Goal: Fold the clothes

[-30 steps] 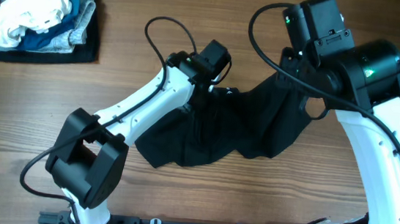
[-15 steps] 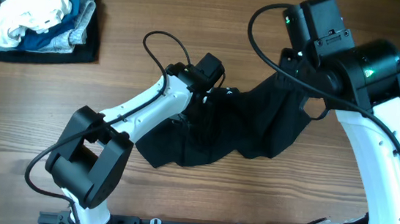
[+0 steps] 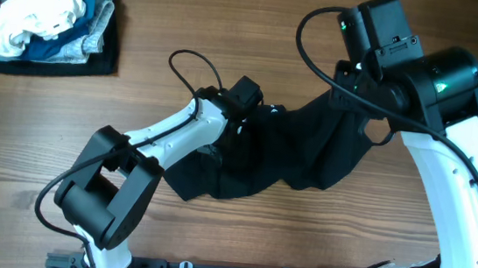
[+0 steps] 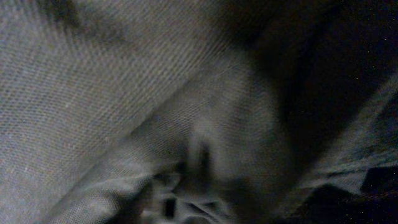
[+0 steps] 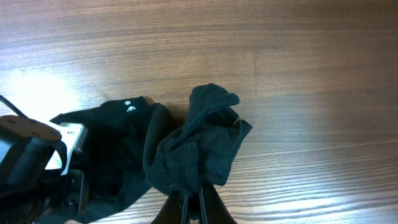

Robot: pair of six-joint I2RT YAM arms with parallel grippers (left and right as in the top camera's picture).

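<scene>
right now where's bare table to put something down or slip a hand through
Bare wood lies between the stack of clothes and the left arm, and along the front edge between the black garment and the right arm. The middle is crowded: both arms meet over the garment.

We cannot make out the jaws of the left end effector (image 3: pixel 250 109), sunk in the clothes (image 3: pixel 307 154) from overhead, and its wrist view gives only blurred dark fabric pressed close.

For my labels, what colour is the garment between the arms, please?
The garment is black, best seen overhead.
</scene>
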